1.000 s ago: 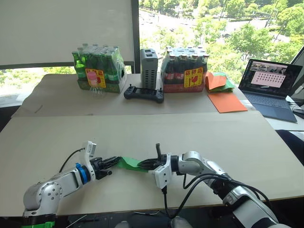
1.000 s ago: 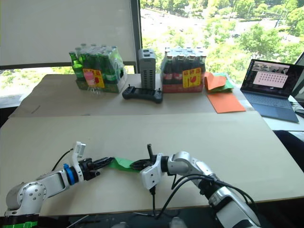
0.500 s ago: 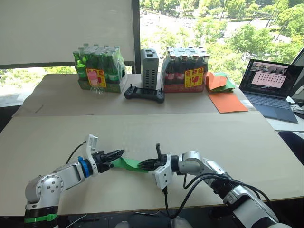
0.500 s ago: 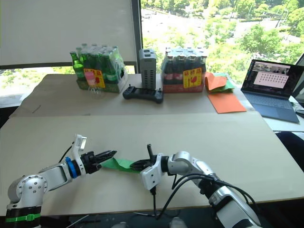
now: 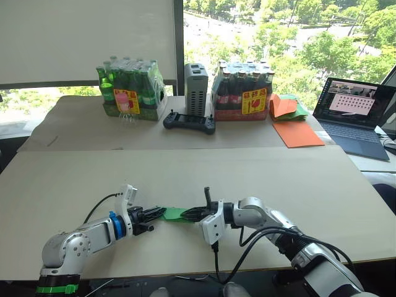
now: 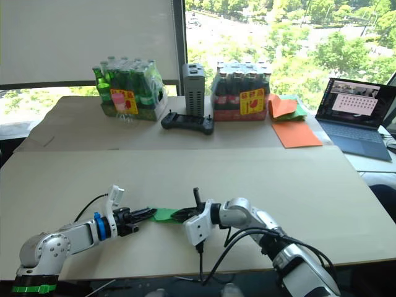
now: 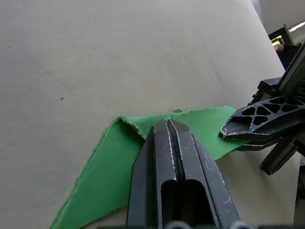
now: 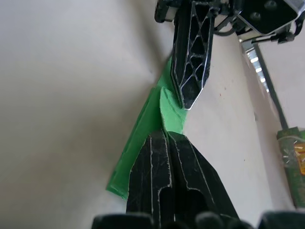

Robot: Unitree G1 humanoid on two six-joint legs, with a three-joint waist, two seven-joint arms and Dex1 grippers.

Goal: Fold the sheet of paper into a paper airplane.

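The sheet of paper (image 5: 175,214), bright green and folded into a narrow creased strip, lies near the front of the tan table (image 5: 260,173) between my two grippers. My left gripper (image 5: 158,213) is shut at the strip's left end, where the paper (image 7: 114,162) rises to a ridge at the fingertips (image 7: 164,126). My right gripper (image 5: 189,213) is shut on the right end, and a small green flap (image 8: 169,112) pokes out past its tips. The two grippers' tips nearly meet over the paper.
At the back stand a pack of green bottles (image 5: 129,93), a grey box (image 5: 195,80), a pack of dark bottles (image 5: 241,93) and a black controller (image 5: 189,122). Orange sheets (image 5: 296,132) and an open laptop (image 5: 352,114) lie back right.
My left gripper, already shut about a second ago, has come slightly down and right at the paper's left end. The right gripper has stayed put.
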